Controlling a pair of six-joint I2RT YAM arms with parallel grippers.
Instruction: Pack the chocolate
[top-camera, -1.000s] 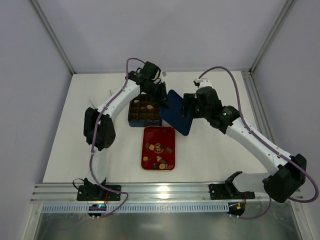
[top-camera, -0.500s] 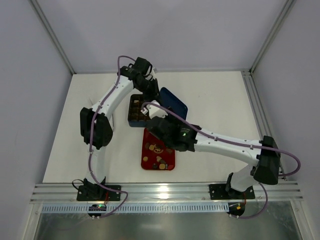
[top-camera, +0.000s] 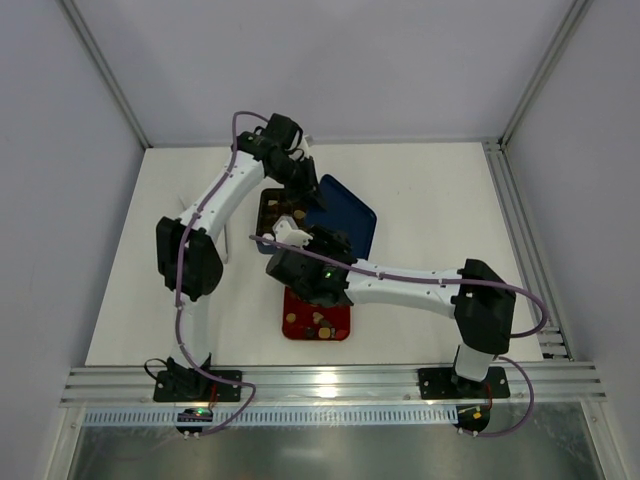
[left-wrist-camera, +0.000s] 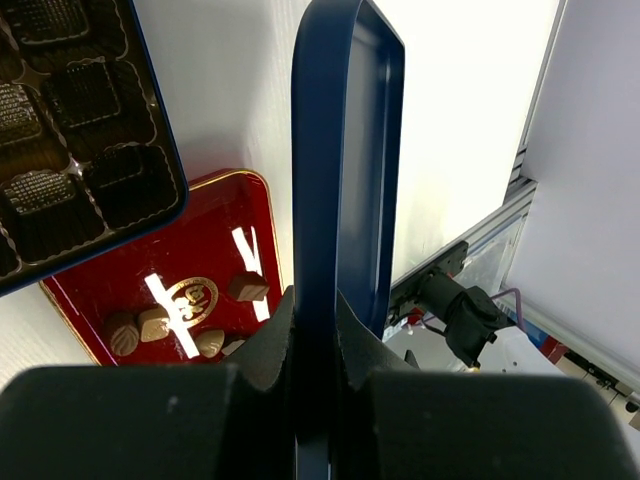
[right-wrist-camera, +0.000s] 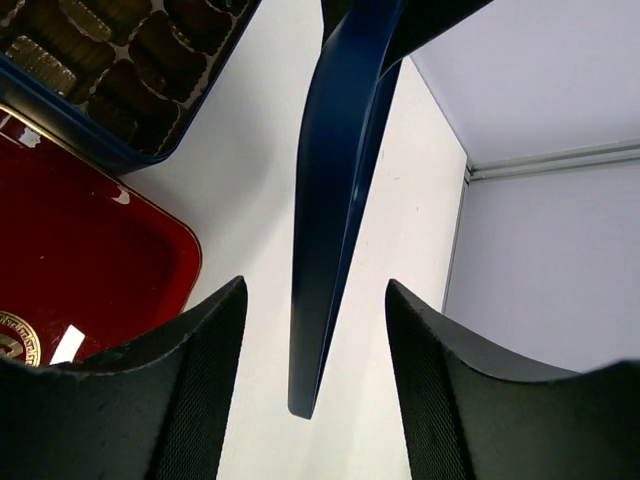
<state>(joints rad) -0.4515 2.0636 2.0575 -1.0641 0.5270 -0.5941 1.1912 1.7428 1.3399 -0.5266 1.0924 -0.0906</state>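
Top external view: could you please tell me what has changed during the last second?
The right gripper swung left across the table to the flat dark blue lid, jaws open astride its edge. The left gripper stays clamped on that lid. The red rectangular tray, small chocolates and dark gridded box have not moved.

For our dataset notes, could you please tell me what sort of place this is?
Probably a robotics lab test cell: white table boxed in by plain pale panels on metal framing, aluminium mounting rail along its near edge.
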